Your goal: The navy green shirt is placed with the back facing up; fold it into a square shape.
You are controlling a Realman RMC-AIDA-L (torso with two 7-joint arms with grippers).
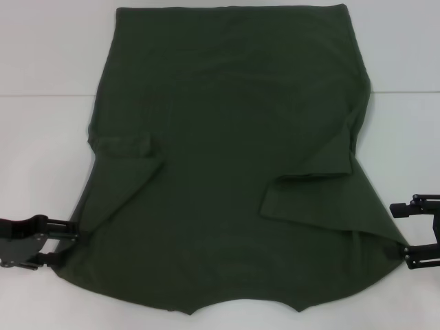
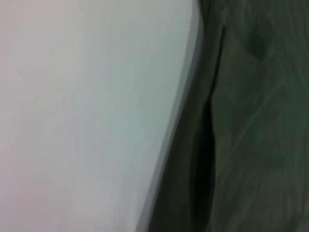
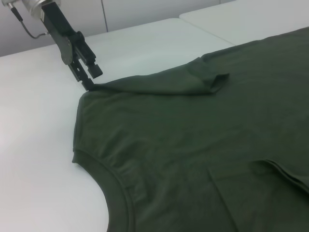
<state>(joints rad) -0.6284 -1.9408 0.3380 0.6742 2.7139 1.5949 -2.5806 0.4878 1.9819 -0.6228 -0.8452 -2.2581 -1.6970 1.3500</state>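
Left claw (image 1: 65,238) spread, touching the navy green shirt (image 1: 227,179).

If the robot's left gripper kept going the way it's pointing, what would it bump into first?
The left gripper points inward across the table, and its tips already sit at the edge of the navy green shirt. So it would probably meet the shirt's shoulder fabric straight away, though the exact height is hard to judge.

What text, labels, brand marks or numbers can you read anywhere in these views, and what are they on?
None: no readable text in any view.
Navy green shirt: plain fabric, no print or tag showing.
Left gripper and right gripper, at the shirt's near corners: black metal, no marking legible.
White table: unmarked.
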